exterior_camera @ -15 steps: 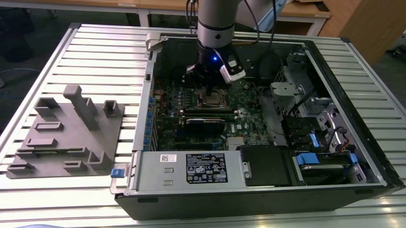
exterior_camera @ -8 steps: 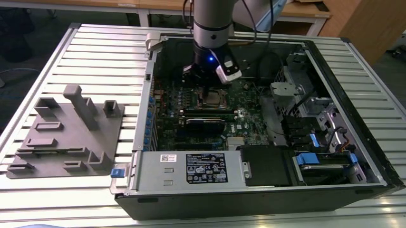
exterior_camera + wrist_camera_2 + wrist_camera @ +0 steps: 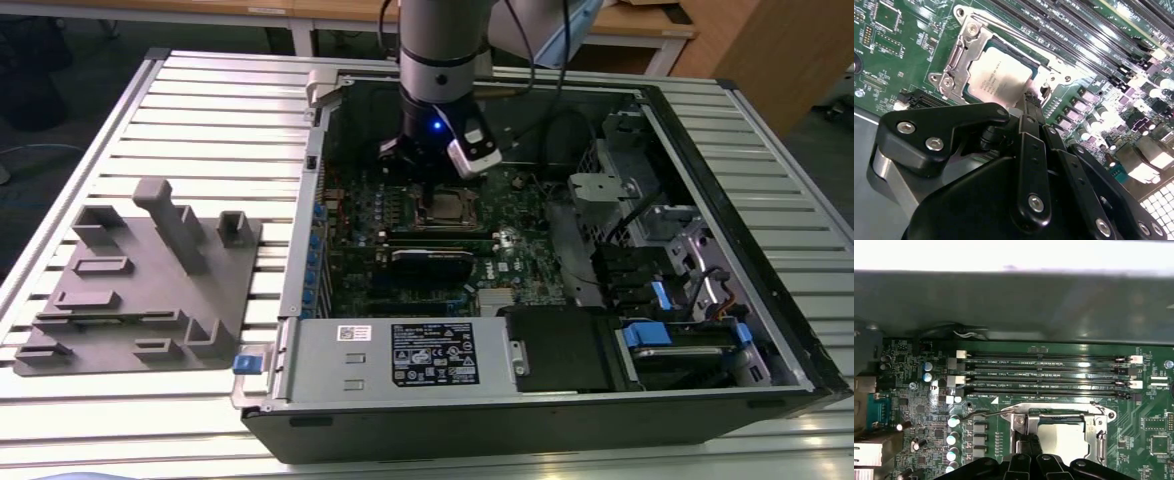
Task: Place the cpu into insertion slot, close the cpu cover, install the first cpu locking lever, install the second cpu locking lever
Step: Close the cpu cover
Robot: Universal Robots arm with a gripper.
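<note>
The cpu [image 3: 999, 80] lies flat in the insertion slot [image 3: 447, 207] on the green board, its silver-grey top showing in both wrist views [image 3: 1059, 432]. The cpu cover [image 3: 960, 56] lies down around it as a metal frame [image 3: 1054, 412]. A thin wire locking lever [image 3: 983, 414] sticks out sideways from the socket's corner, hook end free. My gripper [image 3: 1030, 102] hangs over the socket inside the case [image 3: 430, 172]. Its black fingers [image 3: 1029, 452] are shut together, tips at the cover's edge, with nothing seen between them.
The open computer case [image 3: 747, 180] lies on a slatted table. Long black memory slots [image 3: 1049, 375] run beside the socket, near the case wall [image 3: 1004, 305]. A power supply [image 3: 400, 355] and drive bays [image 3: 667, 335] fill the near side. A grey fixture block [image 3: 134, 280] stands at the exterior view's left.
</note>
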